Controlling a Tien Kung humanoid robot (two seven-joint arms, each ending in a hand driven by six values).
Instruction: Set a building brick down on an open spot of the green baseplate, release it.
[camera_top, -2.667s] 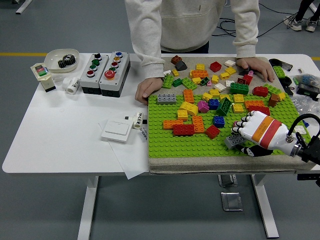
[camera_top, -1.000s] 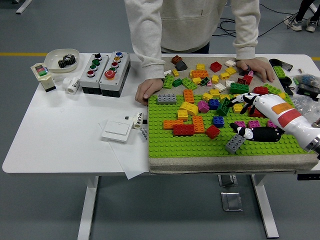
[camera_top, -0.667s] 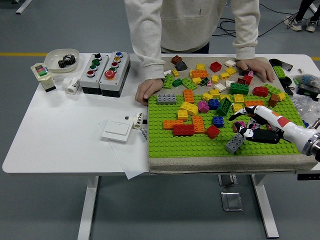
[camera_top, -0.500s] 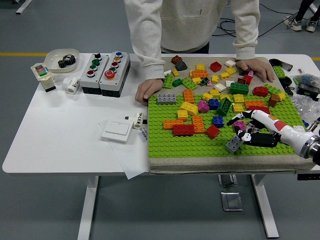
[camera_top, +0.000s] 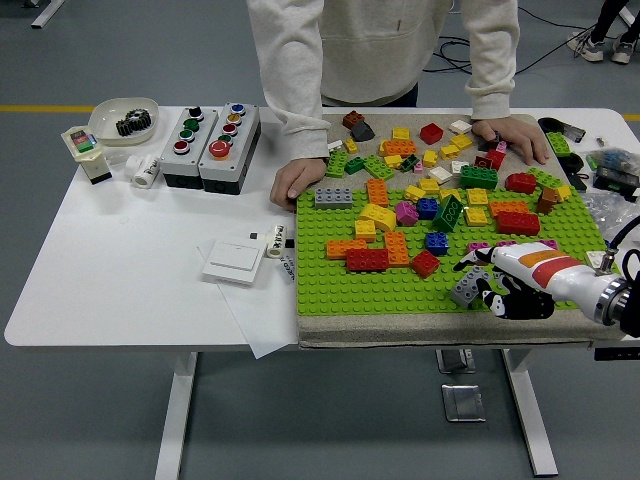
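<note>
Right hand (camera_top: 503, 283) low over green studded plastic baseplate (camera_top: 400, 288), fingers loose, holding nothing, just beside grey plastic building brick (camera_top: 466, 287). Brick likely light, rigid; best pinched across long sides.

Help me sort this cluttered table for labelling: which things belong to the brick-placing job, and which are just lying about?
Job: green baseplate, grey brick, right hand beside it.

Lying about: button boxes, white switch, bowl of gears. A person's hands rest at the plate's far edge.

Single head view; high on robot's side; faces forward-down over white table (camera_top: 120, 280).
</note>
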